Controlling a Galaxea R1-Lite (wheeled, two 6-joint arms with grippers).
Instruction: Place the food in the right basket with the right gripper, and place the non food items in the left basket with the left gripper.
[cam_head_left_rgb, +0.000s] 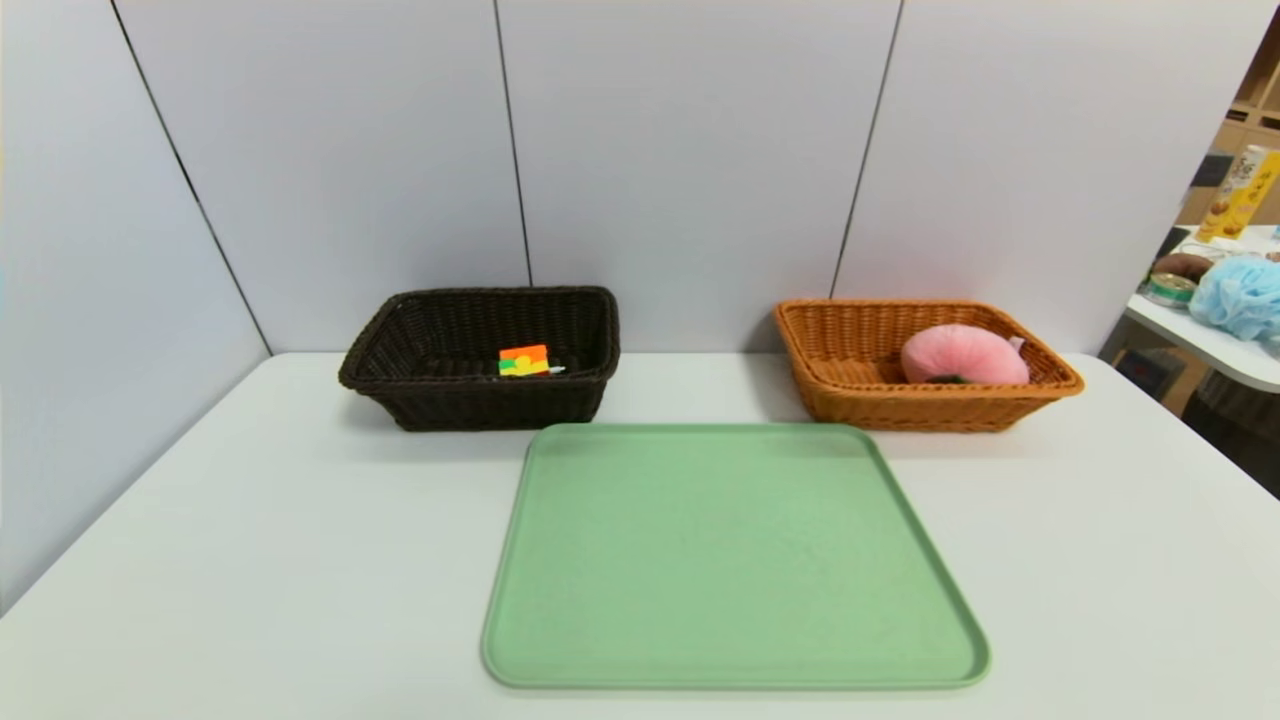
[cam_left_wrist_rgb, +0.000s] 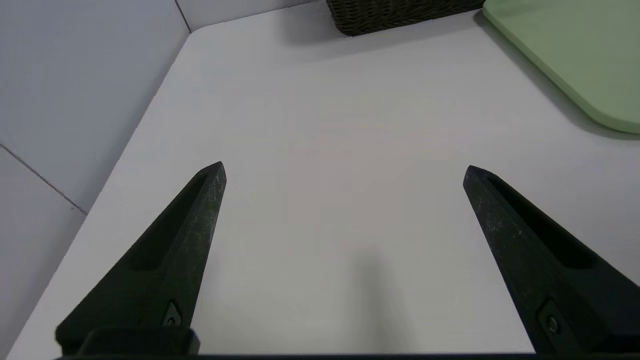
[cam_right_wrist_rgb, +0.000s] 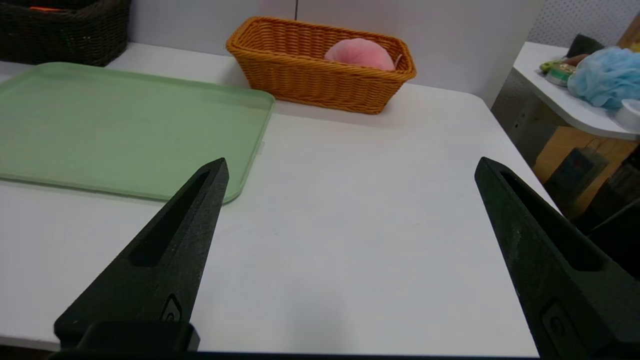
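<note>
Over the front of the table (cam_head_left_rgb: 230, 560), I have the left gripper (cam_left_wrist_rgb: 345, 170) and the right gripper (cam_right_wrist_rgb: 352, 162) with jaws wide apart and holding nothing, the pink peach (cam_head_left_rgb: 962, 355) in the orange basket (cam_head_left_rgb: 930, 412), the cube (cam_head_left_rgb: 524, 361) and pen (cam_head_left_rgb: 557, 370) in the dark basket (cam_head_left_rgb: 490, 405). Sorting looks done, so my main worry is a needless reach snagging a flared rim and tipping a basket. Bare tabletop flanks the green tray (cam_head_left_rgb: 735, 560), room enough to back off, though the left wall and right table edge deserve care.

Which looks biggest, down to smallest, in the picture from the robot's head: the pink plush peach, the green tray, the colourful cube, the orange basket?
1. Green tray
2. Orange basket
3. Pink plush peach
4. Colourful cube
</note>
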